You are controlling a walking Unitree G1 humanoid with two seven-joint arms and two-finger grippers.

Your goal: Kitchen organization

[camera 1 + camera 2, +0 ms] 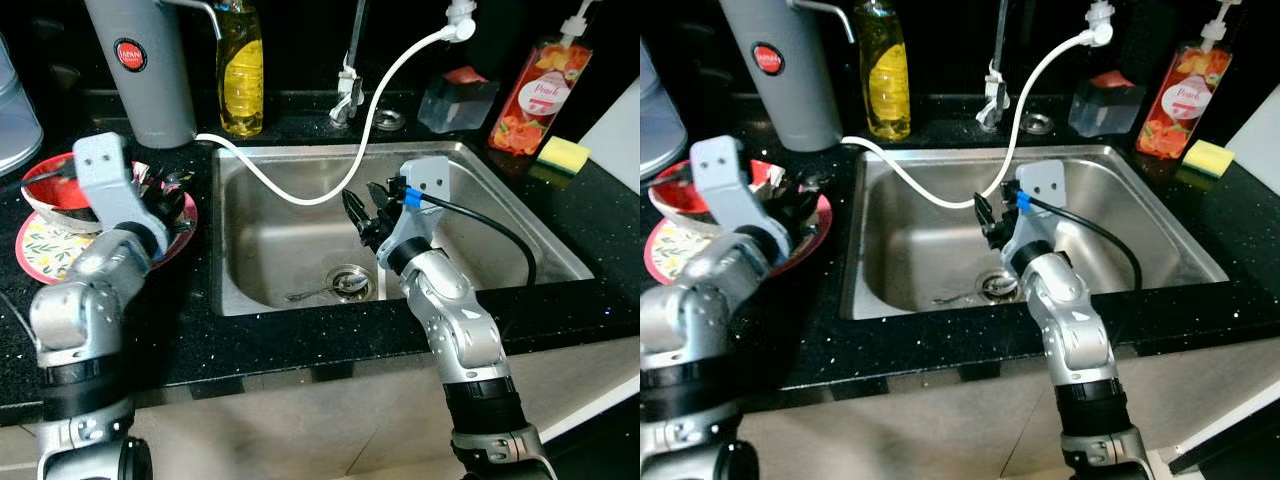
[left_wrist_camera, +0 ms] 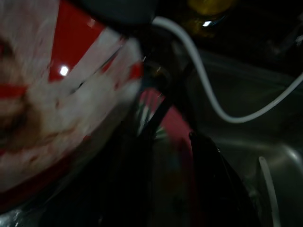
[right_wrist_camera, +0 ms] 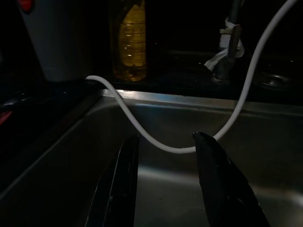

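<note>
Right tool (image 3: 163,184) parted over sink (image 1: 480,215); spoon (image 1: 322,291) lying inside.

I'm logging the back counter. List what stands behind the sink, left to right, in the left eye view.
Grey canister → yellow soap bottle → faucet base → clear container with red lid → peach pump bottle → yellow sponge.

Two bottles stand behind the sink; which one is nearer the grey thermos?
The yellow dish-soap bottle, standing right beside the grey thermos at the sink's back-left corner. The peach-labelled pump bottle stands at the far right, next to the yellow sponge.
</note>
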